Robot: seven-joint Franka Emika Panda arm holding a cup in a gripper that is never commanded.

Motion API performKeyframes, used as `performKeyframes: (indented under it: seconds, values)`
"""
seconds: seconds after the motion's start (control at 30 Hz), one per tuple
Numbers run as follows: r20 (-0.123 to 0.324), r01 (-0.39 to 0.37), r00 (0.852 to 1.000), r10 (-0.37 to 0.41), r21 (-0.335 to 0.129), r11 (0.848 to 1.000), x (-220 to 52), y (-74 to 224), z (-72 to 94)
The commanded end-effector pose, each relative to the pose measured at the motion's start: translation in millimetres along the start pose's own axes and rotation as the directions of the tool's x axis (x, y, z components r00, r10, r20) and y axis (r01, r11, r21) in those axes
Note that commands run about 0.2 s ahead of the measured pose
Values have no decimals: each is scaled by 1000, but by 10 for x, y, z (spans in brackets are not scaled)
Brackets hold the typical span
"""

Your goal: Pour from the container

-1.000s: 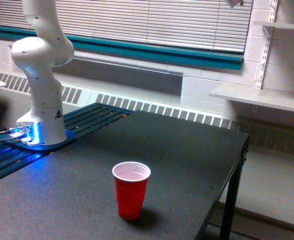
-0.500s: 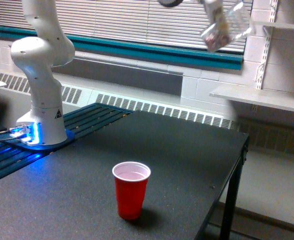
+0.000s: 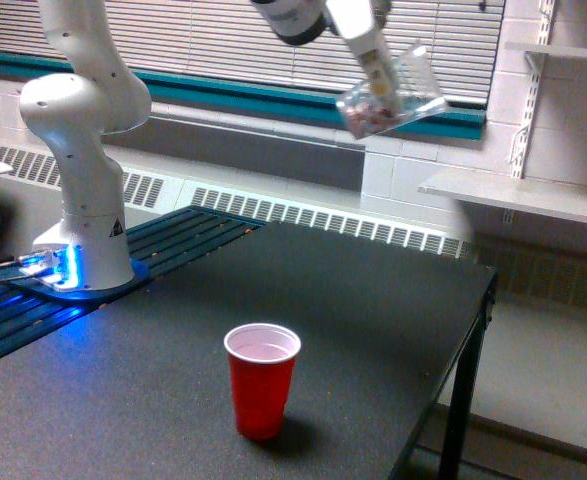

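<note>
- Leftmost, the white arm base (image 3: pixel 78 170): a jointed column standing on a round mount at the exterior view's left, with a blue light glowing at its foot beside a slatted dark panel (image 3: pixel 188 235).
- Table (image 3: pixel 373 330): dark, speckled top, filling the lower half of the view; one black leg visible at the exterior view's right edge of the top.
- Red cup (image 3: pixel 262 380): opaque, white inside, upright on the table near its front, well apart from the arm base and far below the gripper.
- Gripper (image 3: pixel 378 75): white, reaching in from the top edge of the view, fingers closed on the container; the exact finger contact is blurred.
- Container (image 3: pixel 391 92): clear plastic cup held high in the air before the window blinds, tilted with its mouth toward the exterior view's right and slightly up; small pinkish-white pieces gathered at its lower end. It is above and to the exterior view's right of the red cup, not over it.
- Wall shelves (image 3: pixel 518 195): white, on brackets, at the exterior view's right.
</note>
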State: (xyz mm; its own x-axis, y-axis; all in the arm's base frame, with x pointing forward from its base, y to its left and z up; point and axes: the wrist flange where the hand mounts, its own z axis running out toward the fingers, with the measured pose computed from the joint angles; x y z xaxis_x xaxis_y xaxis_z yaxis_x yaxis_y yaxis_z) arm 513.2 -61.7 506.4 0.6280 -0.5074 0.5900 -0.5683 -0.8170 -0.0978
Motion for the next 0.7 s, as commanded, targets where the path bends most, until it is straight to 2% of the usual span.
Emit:
performKeyframes:
  seconds: [0.03, 0.33, 0.7]
  values:
    - [-18, -88, 996, 88, -38, 995, -59, 389, 17]
    - [-2, -114, 994, 114, -89, 990, -210, 791, 142]
    - [21, -136, 990, 142, -166, 977, -373, 1241, 384]
